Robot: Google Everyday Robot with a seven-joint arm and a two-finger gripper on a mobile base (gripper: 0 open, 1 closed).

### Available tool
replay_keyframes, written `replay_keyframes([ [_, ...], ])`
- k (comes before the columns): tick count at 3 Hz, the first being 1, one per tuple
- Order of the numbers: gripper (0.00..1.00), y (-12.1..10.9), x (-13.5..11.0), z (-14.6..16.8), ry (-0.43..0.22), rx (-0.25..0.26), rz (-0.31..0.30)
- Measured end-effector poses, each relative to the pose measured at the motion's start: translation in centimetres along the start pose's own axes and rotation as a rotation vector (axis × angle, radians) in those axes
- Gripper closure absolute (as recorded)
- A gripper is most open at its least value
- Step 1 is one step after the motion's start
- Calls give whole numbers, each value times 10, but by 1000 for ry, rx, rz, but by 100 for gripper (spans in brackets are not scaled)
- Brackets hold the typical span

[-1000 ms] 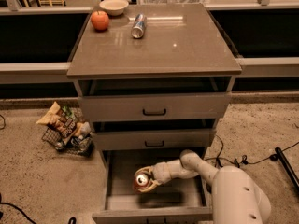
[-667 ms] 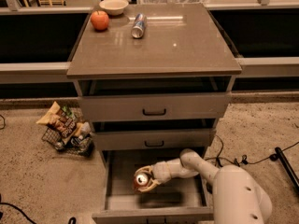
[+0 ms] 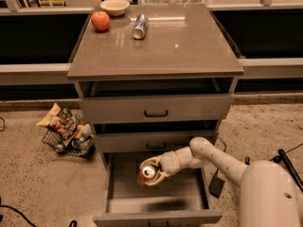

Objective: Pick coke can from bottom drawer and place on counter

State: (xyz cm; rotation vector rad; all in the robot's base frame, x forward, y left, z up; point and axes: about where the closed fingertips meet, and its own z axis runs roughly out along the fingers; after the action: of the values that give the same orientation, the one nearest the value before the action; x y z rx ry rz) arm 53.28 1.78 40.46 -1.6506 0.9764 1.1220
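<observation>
The bottom drawer [image 3: 156,216] is pulled open at the foot of the cabinet. My gripper [image 3: 152,173] reaches in from the right and is shut on the coke can [image 3: 148,173], a red can whose silver top faces the camera. The can hangs above the drawer floor, and its shadow lies on the floor near the drawer front. The counter [image 3: 189,46] is the glossy grey-brown top of the cabinet, far above the gripper.
On the counter's back left are an orange fruit [image 3: 101,21], a white bowl [image 3: 115,6] and a silver-blue can [image 3: 139,26] lying on its side. The two upper drawers [image 3: 156,109] stand closed. A wire basket of snack bags [image 3: 66,131] sits on the floor to the left.
The gripper has lifted the coke can a little above the drawer floor; a shadow now shows beneath it. Nothing on the counter has moved.
</observation>
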Motion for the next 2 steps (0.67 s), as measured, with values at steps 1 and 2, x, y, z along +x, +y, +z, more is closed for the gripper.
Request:
replay_keyframes([
  [1,100,9,-84,-19,106,-5,-42],
  [2,100,9,-84,-19,106,-5,-42],
])
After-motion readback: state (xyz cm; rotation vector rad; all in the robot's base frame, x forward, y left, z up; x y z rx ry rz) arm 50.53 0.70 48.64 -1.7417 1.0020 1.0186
